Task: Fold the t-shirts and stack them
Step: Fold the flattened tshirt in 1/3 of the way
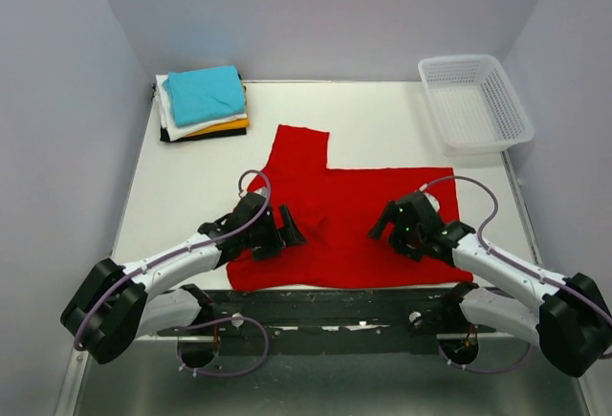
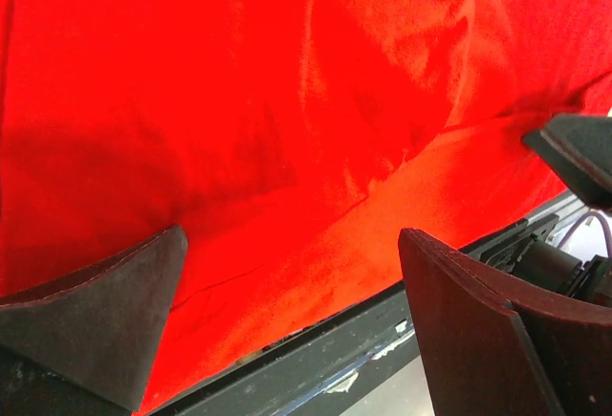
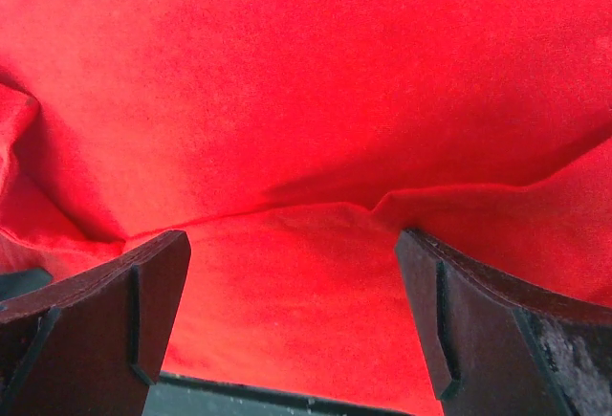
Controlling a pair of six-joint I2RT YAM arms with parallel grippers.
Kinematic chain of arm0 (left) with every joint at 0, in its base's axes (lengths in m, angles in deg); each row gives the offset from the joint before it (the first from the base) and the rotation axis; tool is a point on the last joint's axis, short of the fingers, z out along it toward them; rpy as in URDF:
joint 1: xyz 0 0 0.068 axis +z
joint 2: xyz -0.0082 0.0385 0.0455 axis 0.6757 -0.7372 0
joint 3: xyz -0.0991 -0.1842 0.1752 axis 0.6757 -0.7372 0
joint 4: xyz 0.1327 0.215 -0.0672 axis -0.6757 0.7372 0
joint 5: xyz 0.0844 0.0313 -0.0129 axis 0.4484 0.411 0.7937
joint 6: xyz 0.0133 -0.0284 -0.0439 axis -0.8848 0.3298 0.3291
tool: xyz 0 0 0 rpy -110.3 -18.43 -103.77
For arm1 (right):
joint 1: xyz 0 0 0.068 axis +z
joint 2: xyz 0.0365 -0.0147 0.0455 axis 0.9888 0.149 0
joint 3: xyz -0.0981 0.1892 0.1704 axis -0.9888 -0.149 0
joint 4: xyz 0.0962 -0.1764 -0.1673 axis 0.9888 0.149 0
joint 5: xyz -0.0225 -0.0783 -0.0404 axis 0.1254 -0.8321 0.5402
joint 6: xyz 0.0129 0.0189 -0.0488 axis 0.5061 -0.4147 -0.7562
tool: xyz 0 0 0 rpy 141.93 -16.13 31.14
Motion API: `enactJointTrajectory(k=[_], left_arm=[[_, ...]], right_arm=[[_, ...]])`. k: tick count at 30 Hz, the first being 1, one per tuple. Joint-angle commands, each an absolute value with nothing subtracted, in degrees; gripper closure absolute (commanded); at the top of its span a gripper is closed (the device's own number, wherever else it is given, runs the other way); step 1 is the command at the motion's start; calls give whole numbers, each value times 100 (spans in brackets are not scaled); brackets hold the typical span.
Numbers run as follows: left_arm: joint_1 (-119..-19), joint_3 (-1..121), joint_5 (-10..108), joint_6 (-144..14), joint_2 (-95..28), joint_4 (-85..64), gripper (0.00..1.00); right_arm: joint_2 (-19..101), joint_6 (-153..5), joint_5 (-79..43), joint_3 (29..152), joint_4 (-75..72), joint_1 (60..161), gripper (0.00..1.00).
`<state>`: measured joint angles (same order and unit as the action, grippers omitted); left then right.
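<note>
The left gripper (image 1: 287, 229) & right gripper (image 1: 386, 223) are standing w/ jaws apart, holding nothing. The red shirt (image 1: 354, 196) is lying under both, its long axis running left-right.

The left arm (image 1: 172, 263) and right arm (image 1: 507, 268) have white shells along their links and bulky black housings at the joints. Both are mounted on a dark rail (image 1: 335, 306) at the near edge of the table (image 1: 191, 186). A thin lilac cable (image 1: 256, 180) loops out over each arm, with more coiled below that edge. The left hand (image 1: 280, 234) and right hand (image 1: 390, 232) are black. Their fingers (image 2: 96, 311) are dark, matte wedges with a fine seam line along the edges.
</note>
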<state>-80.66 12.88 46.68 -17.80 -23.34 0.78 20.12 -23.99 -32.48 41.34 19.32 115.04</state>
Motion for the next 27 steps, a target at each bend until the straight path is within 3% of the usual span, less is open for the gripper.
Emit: enactJointTrajectory(k=[1, 16, 27], left_arm=[[-8107, 1114, 5136, -1673, -2314, 888, 1], [-8152, 1261, 5162, -1875, -1361, 1407, 1], [-7818, 2648, 5514, -2791, -1966, 1694, 1]], right_arm=[[1775, -2129, -2887, 3926, 3326, 11553, 0], [1678, -3003, -4174, 5268, 3543, 11552, 0], [1771, -3678, -4468, 5465, 2645, 11554, 0]])
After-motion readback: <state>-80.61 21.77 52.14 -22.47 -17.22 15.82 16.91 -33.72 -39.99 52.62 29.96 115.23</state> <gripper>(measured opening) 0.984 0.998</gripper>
